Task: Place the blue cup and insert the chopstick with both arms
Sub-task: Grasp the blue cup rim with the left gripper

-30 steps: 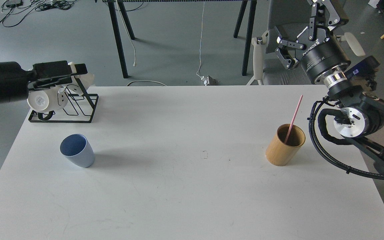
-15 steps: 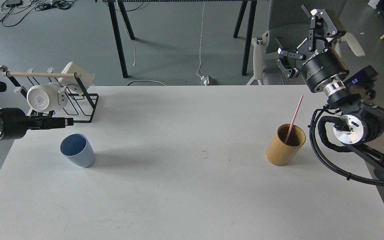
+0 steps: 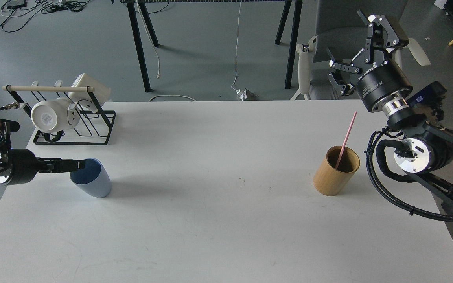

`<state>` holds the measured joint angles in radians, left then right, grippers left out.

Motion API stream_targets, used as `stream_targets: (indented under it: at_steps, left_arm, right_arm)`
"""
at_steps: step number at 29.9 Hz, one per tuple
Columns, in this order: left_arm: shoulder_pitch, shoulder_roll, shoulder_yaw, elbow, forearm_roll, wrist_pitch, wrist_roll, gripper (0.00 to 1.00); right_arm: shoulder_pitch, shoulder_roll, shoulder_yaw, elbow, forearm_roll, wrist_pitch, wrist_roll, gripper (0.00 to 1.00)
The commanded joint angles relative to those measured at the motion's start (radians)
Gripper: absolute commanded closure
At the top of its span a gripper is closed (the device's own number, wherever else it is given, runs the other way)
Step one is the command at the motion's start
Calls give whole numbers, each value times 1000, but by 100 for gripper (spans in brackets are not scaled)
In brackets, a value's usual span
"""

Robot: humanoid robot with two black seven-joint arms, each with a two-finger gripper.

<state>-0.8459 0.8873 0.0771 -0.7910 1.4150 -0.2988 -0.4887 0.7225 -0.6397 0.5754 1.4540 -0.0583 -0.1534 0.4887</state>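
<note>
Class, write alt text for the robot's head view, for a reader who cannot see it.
On a white table, the left claw reaches in slanting steeply down at the rim of a blue cup, while the right claw hangs open above a tan wooden holder with a pink chopstick in it. A black mug rack stands behind the cup.

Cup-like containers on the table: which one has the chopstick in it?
The tan wooden holder near the right claw, with the pink chopstick leaning in it. The blue cup at the left claw has none.
</note>
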Motion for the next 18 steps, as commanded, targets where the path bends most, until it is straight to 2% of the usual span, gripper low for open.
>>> stream_targets:
  at_steps: [1,5,9,12,17,18]
  left_arm:
    - [10,-22,0,21,2,4,0,3]
    - [24,-25,-2,21,1,0,0,7]
    - [24,-25,-3,21,-2,6,0,21]
    - [22,-25,-4,19,-4,7,0,27]
    - [22,-24,-4,13,-2,9,0,48]
    - [21,-24,-4,12,-2,9,0,50]
  right_arm:
    - [-3,0,0,0,0,0,0,6]
    - [-9,0,1,0,0,0,0,6]
    - [-18,-8,1,0,0,0,0,6]
    - [-21,-9,1,0,0,0,0,6]
    - [-28,-9,3,-1,0,0,0,6]
    - [-28,-11,3,-1,0,0,0,6]
